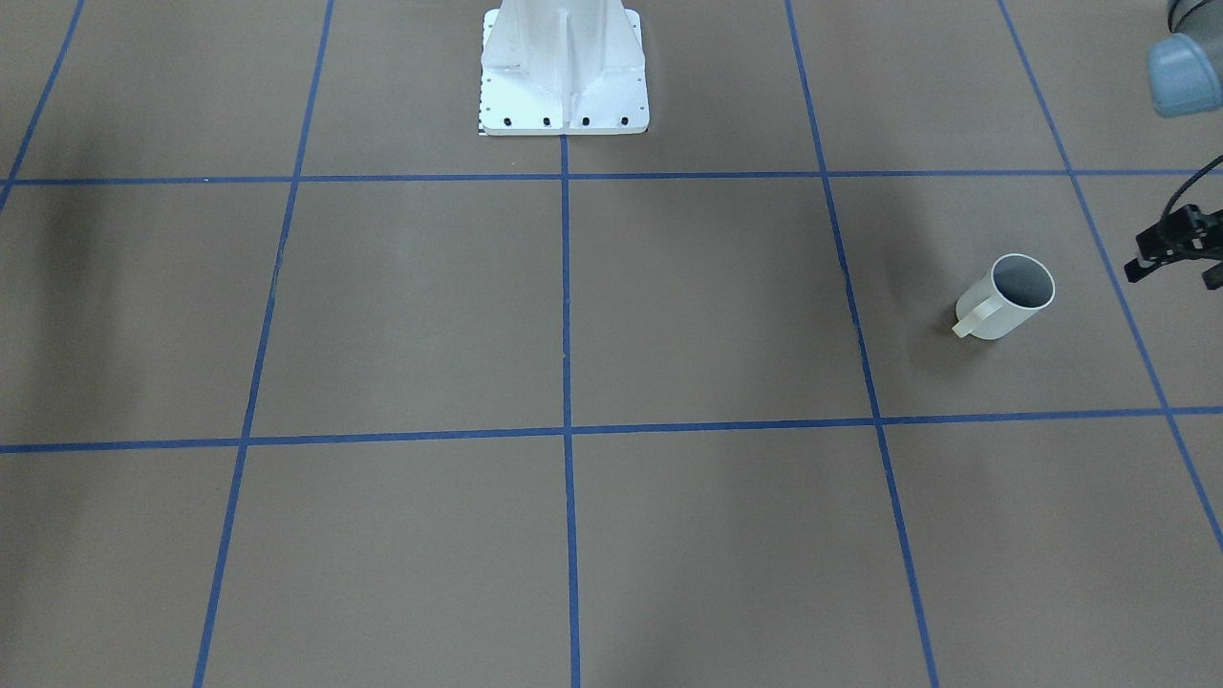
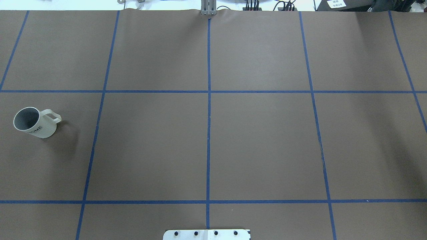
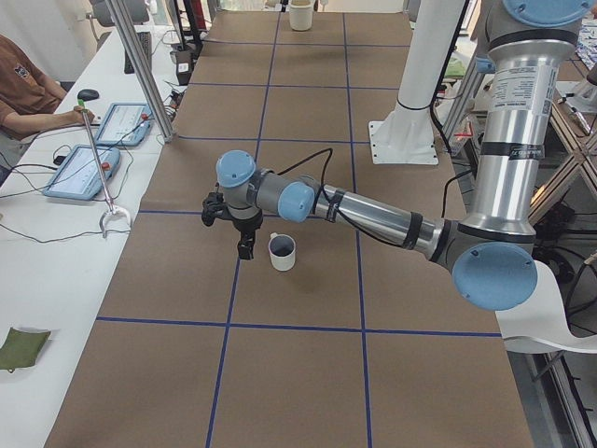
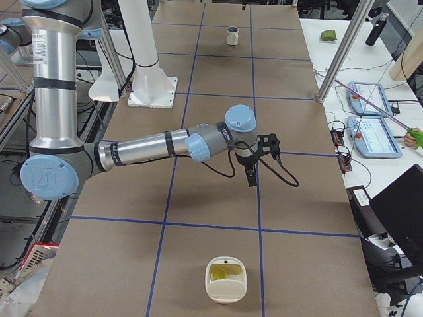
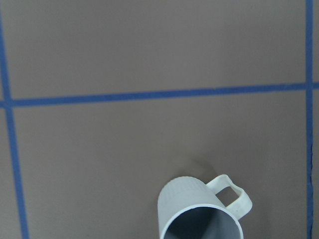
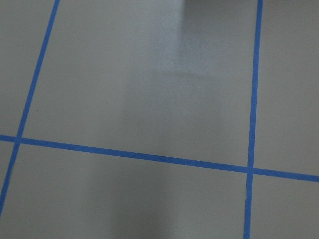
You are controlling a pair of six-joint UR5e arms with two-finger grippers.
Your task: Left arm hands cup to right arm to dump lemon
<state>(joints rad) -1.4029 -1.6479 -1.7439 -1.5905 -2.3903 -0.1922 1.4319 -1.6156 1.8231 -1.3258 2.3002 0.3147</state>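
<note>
The cream-white cup (image 2: 36,124) stands upright on the brown table at the robot's far left, handle towards the table's middle; it also shows in the front view (image 1: 1005,301), the exterior left view (image 3: 282,254) and the left wrist view (image 5: 199,214). Its grey inside shows no lemon. My left gripper (image 3: 245,250) points down just beside the cup, apart from it; I cannot tell if it is open. My right gripper (image 4: 251,178) hangs over bare table; I cannot tell its state. A yellow-green lemon piece (image 4: 218,271) lies in a cream squarish container (image 4: 226,287) at the robot's right end.
The white pedestal base (image 1: 564,96) stands at the robot's side of the table. Blue tape lines grid the brown surface. Side benches hold tablets (image 3: 121,121) and cables, with an operator (image 3: 28,89) seated there. Metal posts (image 4: 340,56) stand at the table's edge.
</note>
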